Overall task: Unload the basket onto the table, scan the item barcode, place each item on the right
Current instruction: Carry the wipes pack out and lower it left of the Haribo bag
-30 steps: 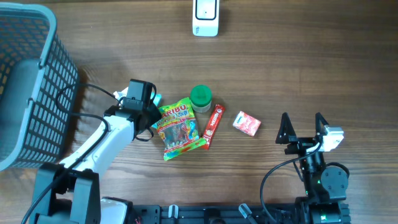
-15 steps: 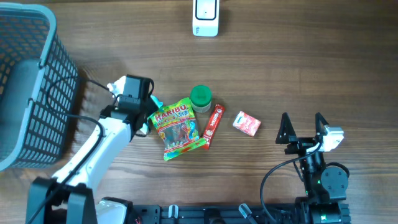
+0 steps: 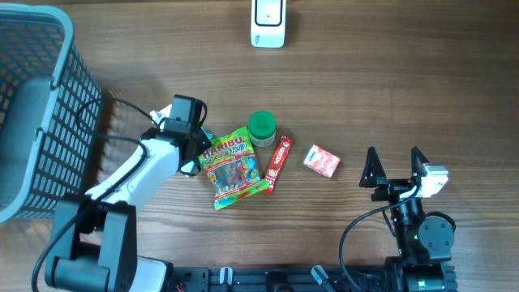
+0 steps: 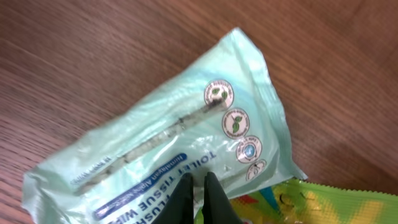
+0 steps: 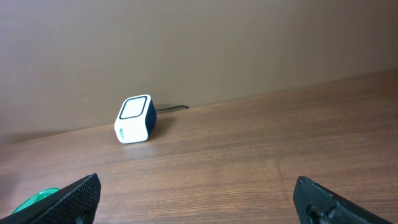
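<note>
Step in hand: acquisition of the item. The left gripper [image 4: 198, 182] is at the wipes pack [image 4: 168, 140], a pale green soft pack lying on the table [image 3: 389, 89] just left of the candy bag [image 3: 233, 166], with one corner touching or tucked under that bag. The left jaws are together. In the left wrist view they sit at the pack's near edge, so they most likely pinch a thin fold of its film. No lift is evident yet. The right gripper [image 3: 395, 166] rests well apart at the table's right, jaws spread wide and holding nothing.

Next move: raise the pack clear of the candy bag, then carry it across to the scanner [image 3: 268, 23] at the far edge of the table. Present the barcode face to the scanner window. No barcode shows on the visible face, so the pack may need turning. A pinch on thin film can slip, so lift slowly.

Change against the frame one second earlier: the left jaws have closed, and the left wrist has shifted and turned slightly over the pack. The candy bag, the green-lidded tub [image 3: 262, 126], the red stick [image 3: 279, 162] and the pink box [image 3: 322, 161] lie as before. The right arm has not moved.
</note>
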{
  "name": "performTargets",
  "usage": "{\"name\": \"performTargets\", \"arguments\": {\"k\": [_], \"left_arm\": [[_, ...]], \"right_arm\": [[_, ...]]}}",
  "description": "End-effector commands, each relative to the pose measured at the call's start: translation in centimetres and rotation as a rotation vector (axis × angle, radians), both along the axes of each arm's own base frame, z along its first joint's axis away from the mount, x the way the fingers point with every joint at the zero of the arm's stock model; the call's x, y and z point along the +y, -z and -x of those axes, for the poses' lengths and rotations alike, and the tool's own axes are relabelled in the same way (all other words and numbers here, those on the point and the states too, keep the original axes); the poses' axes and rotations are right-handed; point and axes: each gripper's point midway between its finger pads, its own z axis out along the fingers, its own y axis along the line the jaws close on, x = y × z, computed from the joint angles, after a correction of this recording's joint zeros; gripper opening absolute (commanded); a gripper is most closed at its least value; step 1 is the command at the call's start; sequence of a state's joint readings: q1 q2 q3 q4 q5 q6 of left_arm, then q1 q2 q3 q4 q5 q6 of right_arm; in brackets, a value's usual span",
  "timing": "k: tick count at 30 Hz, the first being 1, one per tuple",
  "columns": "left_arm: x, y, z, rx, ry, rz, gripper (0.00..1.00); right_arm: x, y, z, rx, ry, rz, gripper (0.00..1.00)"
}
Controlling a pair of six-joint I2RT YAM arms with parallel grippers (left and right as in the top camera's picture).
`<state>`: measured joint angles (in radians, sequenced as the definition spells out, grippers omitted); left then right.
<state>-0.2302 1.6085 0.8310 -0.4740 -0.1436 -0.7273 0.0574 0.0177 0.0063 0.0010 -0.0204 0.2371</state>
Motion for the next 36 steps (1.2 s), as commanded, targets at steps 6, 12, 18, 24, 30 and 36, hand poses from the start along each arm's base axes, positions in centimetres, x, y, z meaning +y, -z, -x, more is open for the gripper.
{"name": "performTargets", "arguments": {"k": [6,12,18,24,30,36], "left_arm": [[-0.2,1.5,2.4,0.122,-0.045,0.032,0.04],[-1.0,-8.6,-1.3,-0.130,0.037,0.059,0.04],[0.5,-14.5,-1.1,-0.292,0.014,0.008,0.04],[1.8,-10.1,1.2,-0.136,-0.015,-0.060,0.04],[2.2,-2.6,4.9,0.082,-0.102,-0.056,0.04],[2.5,1.1,7.9,0.221,-0.170,-0.055,0.04]], "right_arm": [[-0.1,-0.1,0.0,-0.007,0.009,-0.002,1.00],[-0.1,-0.1,0.0,-0.007,0.009,-0.002,1.00],[-0.1,-0.1,0.0,-0.007,0.009,-0.002,1.00],[-0.1,-0.1,0.0,-0.007,0.009,-0.002,1.00],[-0.1,-0.1,0.0,-0.007,0.009,-0.002,1.00],[-0.1,-0.1,0.0,-0.007,0.009,-0.002,1.00]]}}
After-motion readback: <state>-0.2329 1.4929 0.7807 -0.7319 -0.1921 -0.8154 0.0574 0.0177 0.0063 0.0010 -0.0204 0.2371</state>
